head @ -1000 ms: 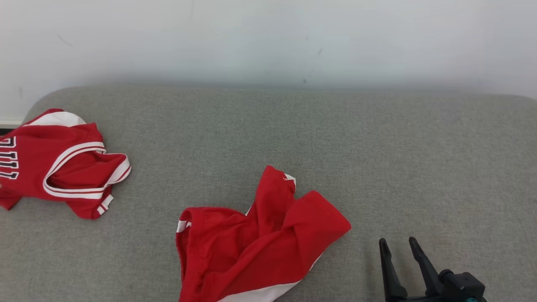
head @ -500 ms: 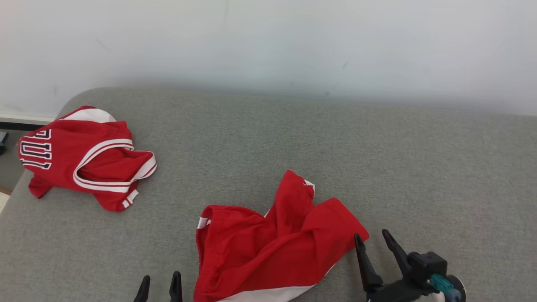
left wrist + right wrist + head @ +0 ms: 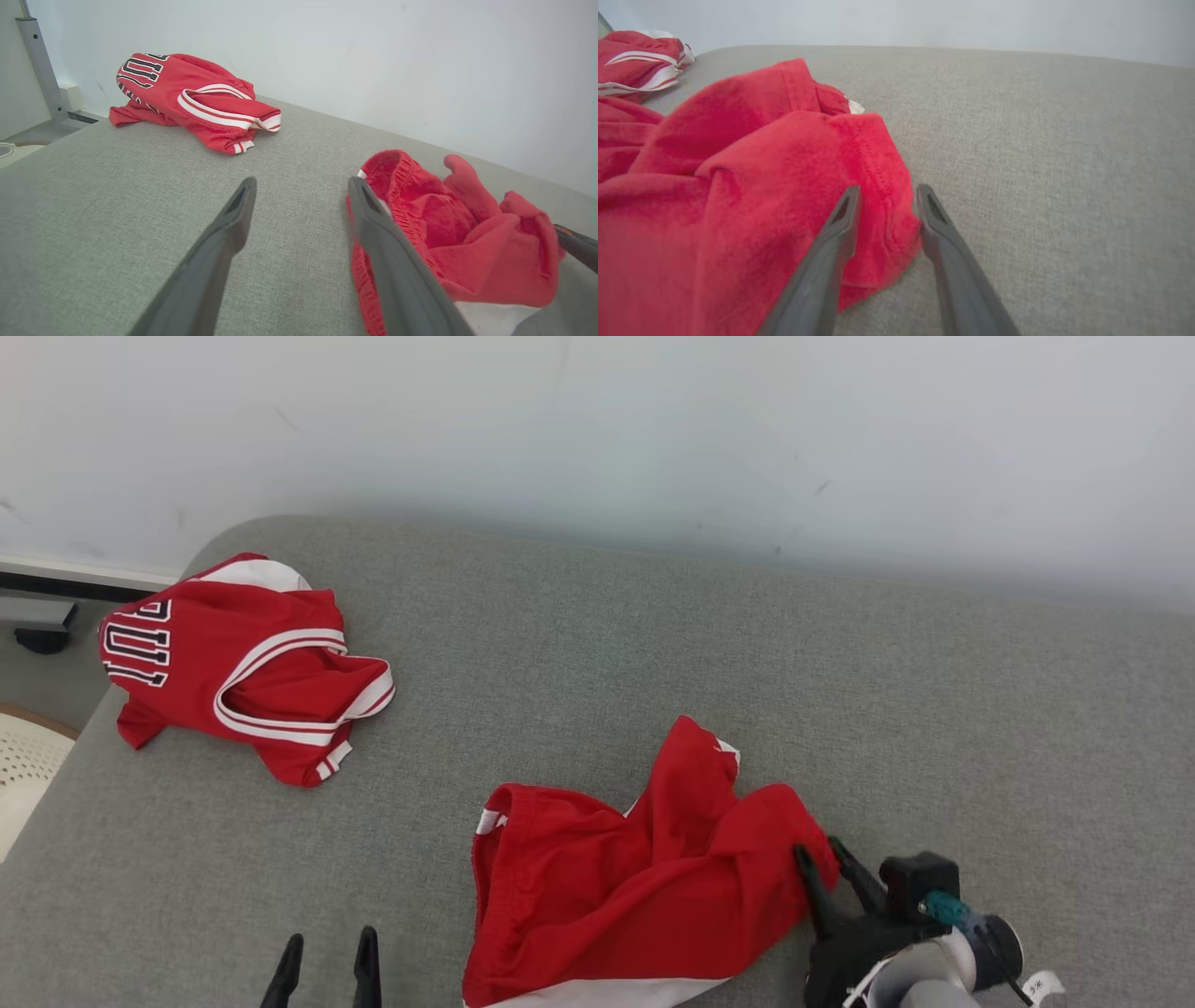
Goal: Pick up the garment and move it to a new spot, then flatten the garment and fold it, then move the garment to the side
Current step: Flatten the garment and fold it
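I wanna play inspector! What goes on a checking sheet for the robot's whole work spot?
Surface: grey fabric pad, smooth.
Job's things: red shorts, crumpled, white band along the near edge.
Clutter: red jersey with white trim, bunched at the far left, apart from the shorts.
Grippers: left claw open, beside the shorts' waistband, holding nothing; right claw has a finger on each side of the shorts' right corner, pinch unclear.
Cables: one with a teal plug at the right wrist camera; a white tag hangs at the right wrist.
Surroundings: white wall behind; grey metal post at the left.
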